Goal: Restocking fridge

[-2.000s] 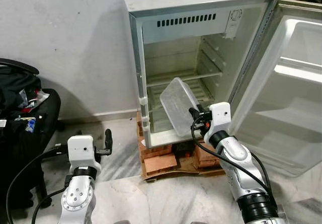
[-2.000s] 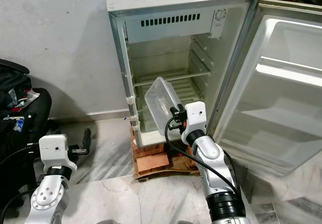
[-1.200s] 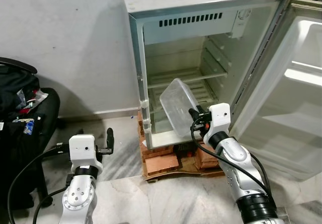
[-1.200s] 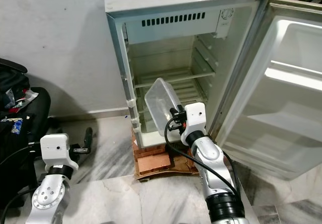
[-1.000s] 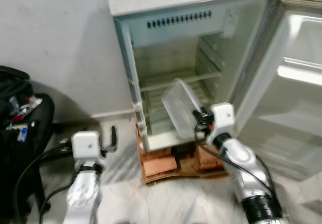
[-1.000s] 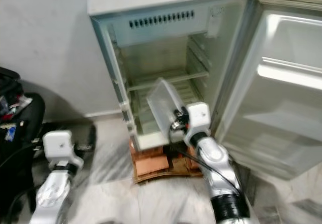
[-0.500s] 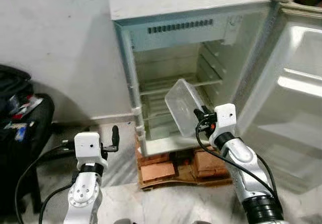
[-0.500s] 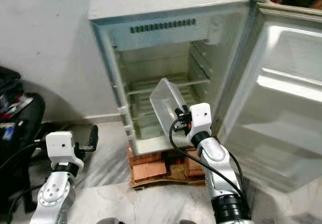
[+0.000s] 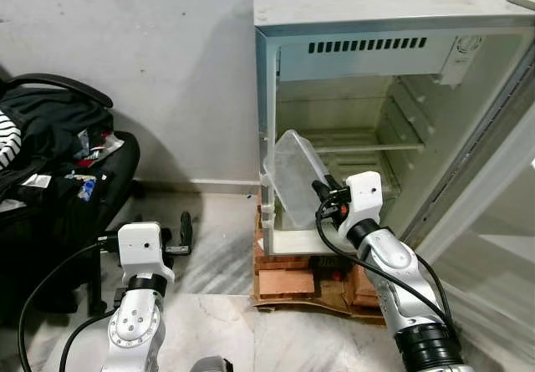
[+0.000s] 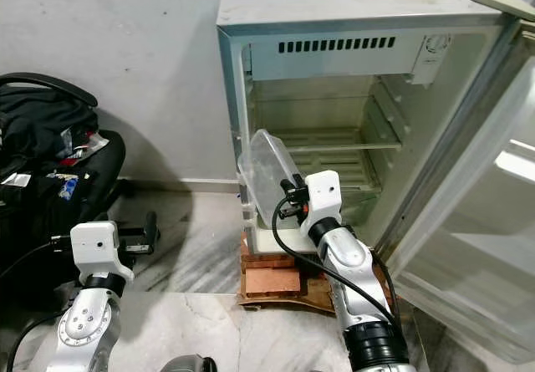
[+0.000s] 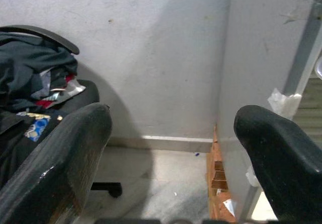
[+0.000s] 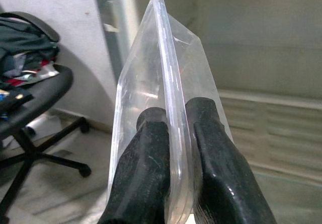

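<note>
While the fridge [image 9: 393, 96] stands with its door swung wide, the right gripper [image 9: 323, 191] pinches the rim of a clear plastic container [image 9: 294, 175], held tilted on edge just before the left side of the opening. The step in hand looks like carrying the container up to a shelf [image 9: 359, 145]. Next, the arm likely needs to reach rightward and inward, levelling the container to clear the frame. The left gripper [image 9: 182, 231] hangs low over the floor, fingers apart and empty.
</note>
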Controlling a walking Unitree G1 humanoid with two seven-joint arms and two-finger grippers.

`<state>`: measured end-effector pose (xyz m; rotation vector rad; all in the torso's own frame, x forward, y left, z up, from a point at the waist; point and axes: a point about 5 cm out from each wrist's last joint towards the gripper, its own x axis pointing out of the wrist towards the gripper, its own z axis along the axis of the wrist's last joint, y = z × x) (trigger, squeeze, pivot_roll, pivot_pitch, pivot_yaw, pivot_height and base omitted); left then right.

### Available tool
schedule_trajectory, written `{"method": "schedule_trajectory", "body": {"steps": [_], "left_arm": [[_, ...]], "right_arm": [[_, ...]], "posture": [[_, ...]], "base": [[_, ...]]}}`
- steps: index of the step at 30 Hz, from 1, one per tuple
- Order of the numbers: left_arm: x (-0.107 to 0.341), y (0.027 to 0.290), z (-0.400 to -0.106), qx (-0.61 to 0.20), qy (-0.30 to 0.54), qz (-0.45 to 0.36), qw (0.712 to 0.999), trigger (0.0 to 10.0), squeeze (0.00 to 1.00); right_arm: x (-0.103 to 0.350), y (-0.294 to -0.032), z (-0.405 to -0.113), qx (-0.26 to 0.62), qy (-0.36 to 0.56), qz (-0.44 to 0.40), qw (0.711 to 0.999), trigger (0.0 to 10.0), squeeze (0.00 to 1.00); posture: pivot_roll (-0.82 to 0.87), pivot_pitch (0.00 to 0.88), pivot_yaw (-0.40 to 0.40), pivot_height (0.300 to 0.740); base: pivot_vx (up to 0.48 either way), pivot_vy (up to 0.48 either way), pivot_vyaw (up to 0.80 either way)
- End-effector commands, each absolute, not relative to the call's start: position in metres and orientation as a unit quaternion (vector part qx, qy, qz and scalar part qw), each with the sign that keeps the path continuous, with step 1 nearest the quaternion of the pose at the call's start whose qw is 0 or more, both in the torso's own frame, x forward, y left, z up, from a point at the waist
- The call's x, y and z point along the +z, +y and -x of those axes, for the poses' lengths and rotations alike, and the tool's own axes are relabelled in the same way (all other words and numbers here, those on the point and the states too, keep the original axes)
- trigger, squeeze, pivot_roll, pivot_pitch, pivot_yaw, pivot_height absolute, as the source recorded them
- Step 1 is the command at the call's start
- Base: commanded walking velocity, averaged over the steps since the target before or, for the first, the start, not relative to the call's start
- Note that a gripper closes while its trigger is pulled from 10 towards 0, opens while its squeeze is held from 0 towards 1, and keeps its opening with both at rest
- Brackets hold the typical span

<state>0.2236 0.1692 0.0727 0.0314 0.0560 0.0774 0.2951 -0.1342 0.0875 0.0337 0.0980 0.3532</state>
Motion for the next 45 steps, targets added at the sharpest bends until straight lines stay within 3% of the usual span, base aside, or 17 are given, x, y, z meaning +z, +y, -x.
{"method": "schedule_trajectory", "body": {"steps": [1,13,45], "left_arm": [[0.07,0.171,-0.223,0.041,0.037,-0.019,0.998,10.0,0.0],[0.07,0.169,-0.221,0.036,0.038,-0.018,0.998,10.0,0.0],[0.072,0.167,-0.223,0.02,0.031,-0.013,0.999,10.0,0.0]], "right_arm": [[0.089,-0.138,-0.293,0.166,0.044,-0.018,0.985,10.0,0.0],[0.074,-0.15,-0.279,0.154,0.078,-0.02,0.985,10.0,0.0],[0.076,-0.147,-0.278,0.15,0.072,-0.022,0.986,10.0,0.0]], "posture": [[-0.05,0.048,0.03,0.74],[-0.05,0.054,0.035,0.74],[-0.05,0.052,0.039,0.74]], "base": [[0.0,0.0,0.0],[0.0,0.0,-0.44],[0.0,0.0,-0.08]]}}
